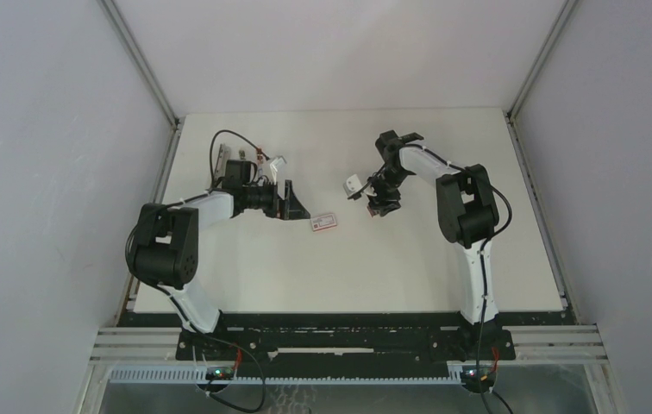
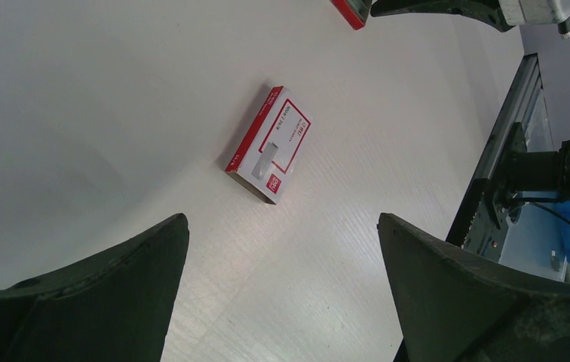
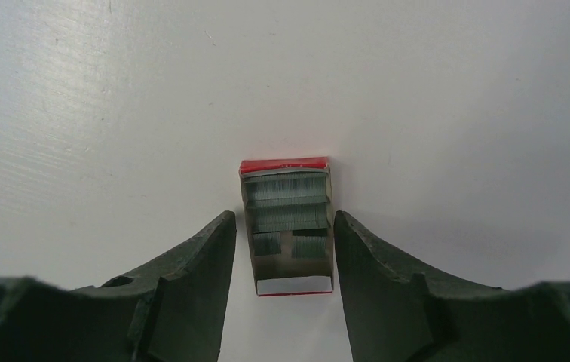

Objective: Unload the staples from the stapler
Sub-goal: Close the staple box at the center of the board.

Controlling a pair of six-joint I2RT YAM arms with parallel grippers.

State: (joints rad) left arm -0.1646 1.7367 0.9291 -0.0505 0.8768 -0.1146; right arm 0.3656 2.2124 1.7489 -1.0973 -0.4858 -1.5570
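**Top view.** The left end effector (image 1: 291, 203) sits toward 9 o'clock on the desk (image 1: 331, 276), fingers pointing to 3 o'clock. The right end effector (image 1: 379, 203) is near the centre. A red-and-white box (image 1: 323, 223) lies flat between them, at 4 o'clock from the left end effector, and neither touches it. A long grey object (image 1: 219, 159) at 10 o'clock may be the stapler, but it is too small to confirm.

**Left wrist view.** The left end effector (image 2: 282, 220) is spread fully wide with nothing between its fingers. The closed box (image 2: 271, 143) lies ahead at 12 o'clock, well apart.

**Right wrist view.** The staples (image 3: 288, 202) are grey strips lying in rows inside a small open red-edged tray (image 3: 283, 165). The tray sits between the fingers of the right end effector (image 3: 283, 217). The jaws are partly closed and flank the tray's two long sides. The right finger looks to be in contact, while a thin gap may remain on the left. It cannot be told whether the tray is gripped or only bracketed.

**Handling (judgement).**
- The strips are probably light and stiff, and likely to snap into shorter blocks if pinched or bent.
- Smooth metal lying flat would be slippery and hard to pick up directly.
- The tray looks like thin card and would probably buckle if squeezed hard.
- The best hold appears to be on the tray's long walls near mid-length, with light force.
- The tray should be kept level so the strips do not slide out.
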